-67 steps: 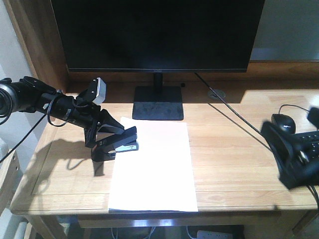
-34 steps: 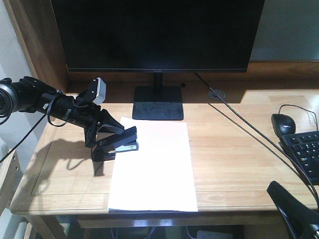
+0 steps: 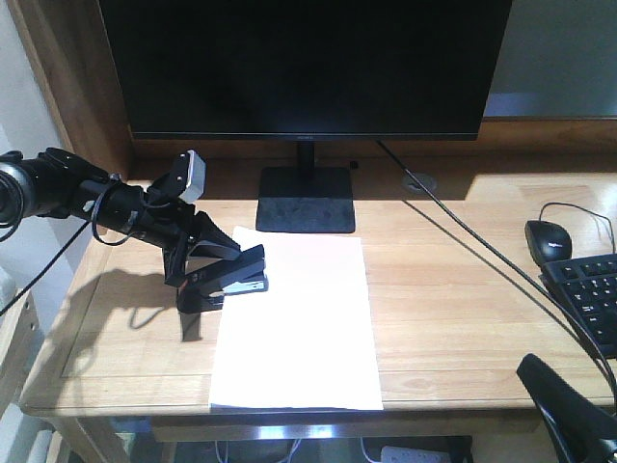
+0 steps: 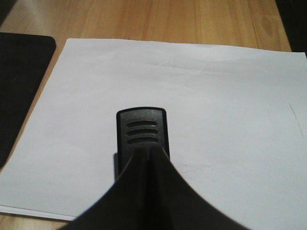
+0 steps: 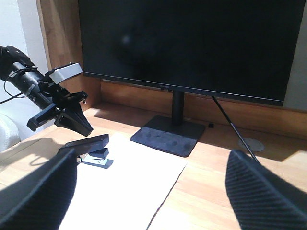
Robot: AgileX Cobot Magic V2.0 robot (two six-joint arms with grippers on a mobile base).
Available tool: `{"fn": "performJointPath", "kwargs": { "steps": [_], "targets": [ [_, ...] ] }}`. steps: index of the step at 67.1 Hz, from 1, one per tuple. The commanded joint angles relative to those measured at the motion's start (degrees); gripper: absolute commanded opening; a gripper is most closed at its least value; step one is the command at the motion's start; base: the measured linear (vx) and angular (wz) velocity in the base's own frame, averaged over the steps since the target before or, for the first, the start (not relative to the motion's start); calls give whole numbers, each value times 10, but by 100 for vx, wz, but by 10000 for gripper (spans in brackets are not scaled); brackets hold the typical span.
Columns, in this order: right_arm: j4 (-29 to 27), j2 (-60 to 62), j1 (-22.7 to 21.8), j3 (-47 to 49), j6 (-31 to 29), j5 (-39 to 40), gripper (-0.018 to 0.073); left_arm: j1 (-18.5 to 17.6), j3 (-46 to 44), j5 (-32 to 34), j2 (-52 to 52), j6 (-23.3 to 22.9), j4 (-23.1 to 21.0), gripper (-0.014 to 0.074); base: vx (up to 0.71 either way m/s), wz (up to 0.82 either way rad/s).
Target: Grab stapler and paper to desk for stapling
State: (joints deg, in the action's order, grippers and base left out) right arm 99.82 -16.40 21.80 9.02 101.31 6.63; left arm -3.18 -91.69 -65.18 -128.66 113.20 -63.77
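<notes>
The white paper (image 3: pixel 294 328) lies flat on the light-wood desk (image 3: pixel 453 318) in front of the monitor. A small black stapler (image 3: pixel 239 275) sits on the paper's left edge, its top arm tilted up. My left gripper (image 3: pixel 218 262) reaches in from the left. In the left wrist view its jaws (image 4: pixel 148 152) are shut together, and they lie over the stapler's ribbed top (image 4: pixel 142 129), with the paper (image 4: pixel 216 105) beyond. My right gripper (image 5: pixel 151 158) hangs open and empty low at the desk's front right, far from the stapler (image 5: pixel 93 146).
A large black monitor (image 3: pixel 304 68) on a square stand base (image 3: pixel 307 198) fills the back. A black mouse (image 3: pixel 548 236) and keyboard (image 3: pixel 593 294) sit at the right edge. A black cable (image 3: pixel 463 231) runs diagonally from behind the monitor.
Two seconds ago the right arm was blurred over the keyboard at the right. It has dropped to the bottom right corner and stayed there. The left arm and stapler have not moved.
</notes>
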Motion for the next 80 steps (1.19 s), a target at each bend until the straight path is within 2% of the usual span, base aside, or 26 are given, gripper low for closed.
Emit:
{"fn": "performJointPath", "kwargs": {
  "steps": [1,20,31,36,57,80],
  "targets": [
    [27,-4,-2,16,-3,-6,591,-2,-13,-21,34,-6,-38,-6,0,0],
    [27,-4,-2,16,-3,-6,591,-3,-13,-22,34,-5,-41,-6,0,0],
    [27,-4,-2,16,-3,-6,591,-5,-13,-37,35,-4,-104,-6,0,0],
    [27,-4,-2,16,-3,-6,591,-10,-13,-34,34,-4,-108,-6,0,0],
    [27,-4,-2,16,-3,-6,591,-31,-13,25,27,-1,-30,-6,0,0],
    [27,-4,-2,16,-3,-6,591,-31,-13,31,0,-4,-17,-6,0,0]
  ]
}}
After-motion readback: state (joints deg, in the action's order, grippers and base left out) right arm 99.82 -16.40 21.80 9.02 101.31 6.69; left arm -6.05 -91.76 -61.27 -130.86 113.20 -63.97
